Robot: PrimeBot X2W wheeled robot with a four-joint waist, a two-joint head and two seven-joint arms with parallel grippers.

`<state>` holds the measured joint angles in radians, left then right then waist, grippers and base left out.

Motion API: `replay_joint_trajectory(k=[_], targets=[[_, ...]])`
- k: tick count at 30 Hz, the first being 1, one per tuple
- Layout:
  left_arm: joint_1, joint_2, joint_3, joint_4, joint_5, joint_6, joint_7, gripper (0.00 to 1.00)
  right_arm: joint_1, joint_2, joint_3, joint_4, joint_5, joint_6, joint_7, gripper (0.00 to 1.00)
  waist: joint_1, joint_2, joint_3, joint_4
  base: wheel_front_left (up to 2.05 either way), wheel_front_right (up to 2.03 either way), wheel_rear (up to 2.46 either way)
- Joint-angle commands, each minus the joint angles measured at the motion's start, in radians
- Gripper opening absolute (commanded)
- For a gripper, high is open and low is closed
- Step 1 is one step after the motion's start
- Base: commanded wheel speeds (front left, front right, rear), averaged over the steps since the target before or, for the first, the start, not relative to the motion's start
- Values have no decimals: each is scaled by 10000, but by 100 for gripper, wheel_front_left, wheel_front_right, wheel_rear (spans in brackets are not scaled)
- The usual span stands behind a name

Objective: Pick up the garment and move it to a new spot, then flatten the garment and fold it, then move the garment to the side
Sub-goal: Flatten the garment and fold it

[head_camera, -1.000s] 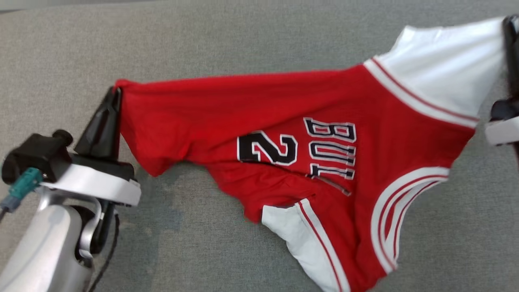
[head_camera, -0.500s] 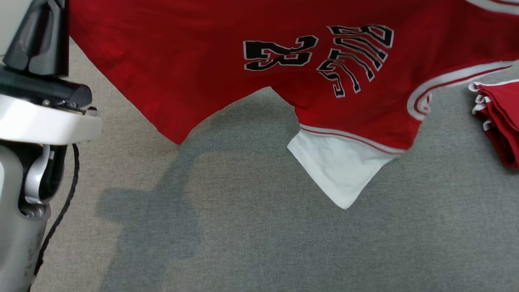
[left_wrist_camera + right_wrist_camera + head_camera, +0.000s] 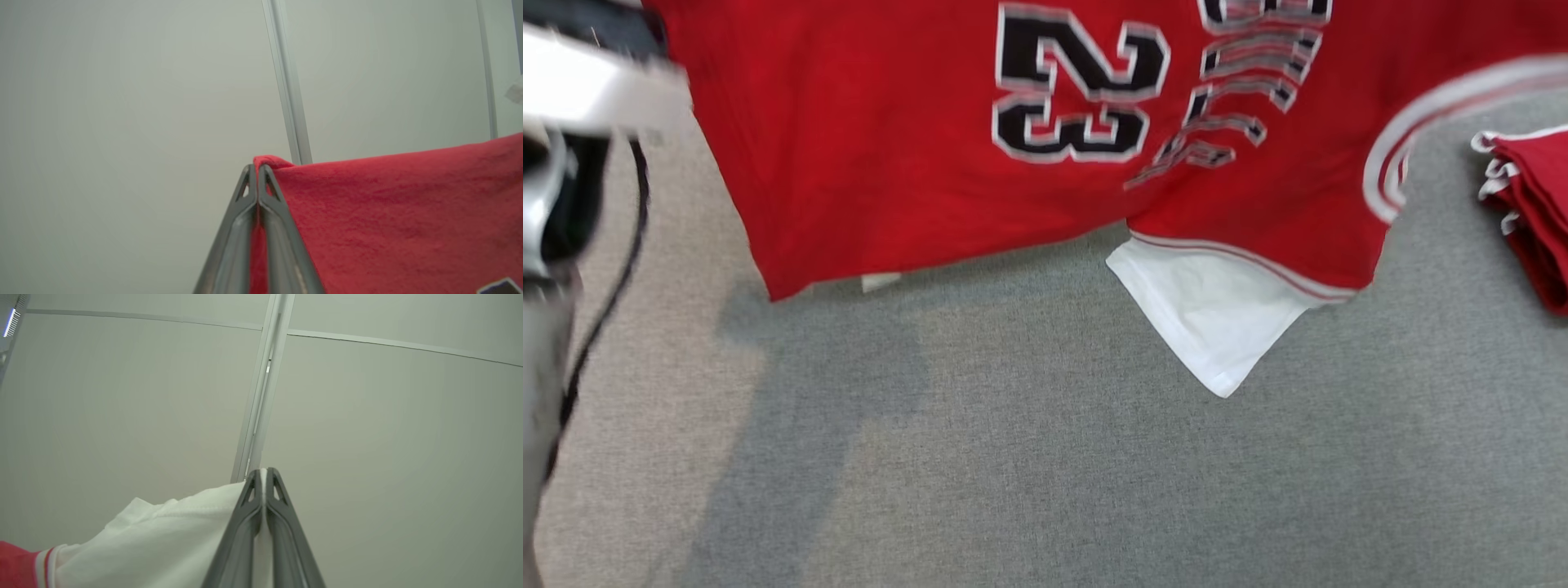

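Pickup done: jersey (image 3: 866, 163) hangs spread above tabletop (image 3: 1013, 490). Both claws pinched tight: left claw (image 3: 257, 173) on red corner, right claw (image 3: 265, 477) on white sleeve. Apparently left to do: set down elsewhere, flatten, fold, move aside.

We find the light soft and even, with no glare: the left arm casts a pale, soft-edged shadow (image 3: 825, 384) down-left on the grey bench (image 3: 1094, 506). The head view smears with motion, worst on the left arm (image 3: 596, 90) and the lettering (image 3: 1233, 90). Both wrist views are sharp, and the wall seams (image 3: 388, 343) bow towards the edges.
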<state>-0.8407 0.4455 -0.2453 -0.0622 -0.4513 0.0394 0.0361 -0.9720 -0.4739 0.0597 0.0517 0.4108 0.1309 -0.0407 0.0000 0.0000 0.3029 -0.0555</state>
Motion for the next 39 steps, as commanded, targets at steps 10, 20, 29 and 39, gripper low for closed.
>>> replay_joint_trajectory(k=[10,20,29,39], targets=[[-4134,-870,-204,3571,-46,-826,-948,0,-4566,87,1393,3600,761,-1,-1636,0,0,0,1009,239,0,0,0],[-6515,-1831,-359,7884,-336,-1242,-1771,0,-7070,1522,2397,7796,968,0,-1763,0,0,0,1384,256,0,0,0],[-5562,-2346,-376,11259,-1074,-1602,-2312,0,-5972,2516,3406,10179,1500,0,-1859,0,0,0,1599,157,0,0,0],[-3758,-2493,-146,12030,-1916,-1693,-2963,0,-3168,2483,4319,9407,3396,0,-2190,0,0,0,1457,-80,0,0,0]])
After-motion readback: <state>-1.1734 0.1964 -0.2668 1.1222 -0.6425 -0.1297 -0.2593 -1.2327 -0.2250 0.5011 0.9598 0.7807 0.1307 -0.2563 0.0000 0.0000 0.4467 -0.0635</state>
